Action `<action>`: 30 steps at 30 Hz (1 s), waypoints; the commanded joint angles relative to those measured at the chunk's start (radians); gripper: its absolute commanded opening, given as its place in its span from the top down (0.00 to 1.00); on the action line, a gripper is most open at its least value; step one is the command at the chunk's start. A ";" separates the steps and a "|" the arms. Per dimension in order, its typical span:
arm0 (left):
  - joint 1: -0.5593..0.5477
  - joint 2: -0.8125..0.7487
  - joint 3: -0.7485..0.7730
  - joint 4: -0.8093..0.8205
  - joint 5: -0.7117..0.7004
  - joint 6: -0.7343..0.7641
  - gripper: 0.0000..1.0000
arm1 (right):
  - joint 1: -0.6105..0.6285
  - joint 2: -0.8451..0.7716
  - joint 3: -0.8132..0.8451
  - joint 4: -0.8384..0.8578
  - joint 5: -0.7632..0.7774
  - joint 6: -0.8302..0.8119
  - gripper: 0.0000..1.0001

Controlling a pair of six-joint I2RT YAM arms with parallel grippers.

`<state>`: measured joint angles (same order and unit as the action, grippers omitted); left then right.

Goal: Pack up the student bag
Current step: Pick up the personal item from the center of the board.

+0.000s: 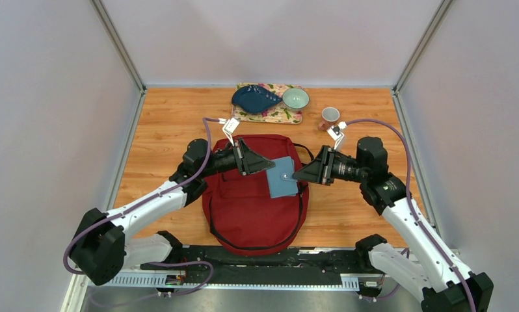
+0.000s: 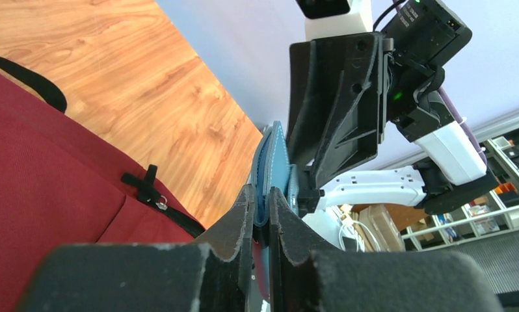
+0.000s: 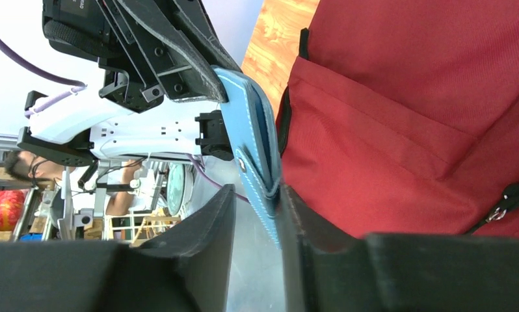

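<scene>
The student bag [image 1: 250,208], dark red with black zippers, lies flat on the wooden table between the two arms. A small blue wallet [image 1: 283,177] hangs on edge above the bag's right half. My left gripper [image 1: 266,166] is shut on the wallet's left edge; in the left wrist view both fingers press the wallet [image 2: 273,162]. My right gripper [image 1: 297,174] sits at the wallet's opposite edge. In the right wrist view the wallet [image 3: 253,136] rests against one finger with a clear gap to the other, so the jaws stand open. The bag [image 3: 406,117] fills the right side of the background.
At the back of the table a floral tray [image 1: 289,117] carries a dark blue dish [image 1: 253,99] and a pale green bowl [image 1: 296,98]. A small cup [image 1: 330,115] stands to its right. Grey walls close in the left, right and far sides.
</scene>
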<state>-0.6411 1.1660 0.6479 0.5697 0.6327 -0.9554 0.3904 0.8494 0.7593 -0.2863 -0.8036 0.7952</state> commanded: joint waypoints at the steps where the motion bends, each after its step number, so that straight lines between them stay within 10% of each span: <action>1: -0.006 -0.006 0.007 0.055 0.012 -0.002 0.92 | 0.004 -0.024 0.005 0.009 0.020 -0.036 0.53; 10: -0.006 -0.042 -0.002 0.019 0.010 0.017 1.00 | 0.005 -0.029 -0.009 -0.067 0.072 -0.142 0.30; 30: -0.006 0.058 0.006 0.208 0.157 -0.121 1.00 | 0.025 0.043 -0.086 0.252 -0.111 0.022 0.42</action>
<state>-0.6418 1.2186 0.6418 0.6819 0.7483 -1.0470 0.4019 0.8902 0.6788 -0.1665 -0.8646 0.7502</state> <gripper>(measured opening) 0.141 0.623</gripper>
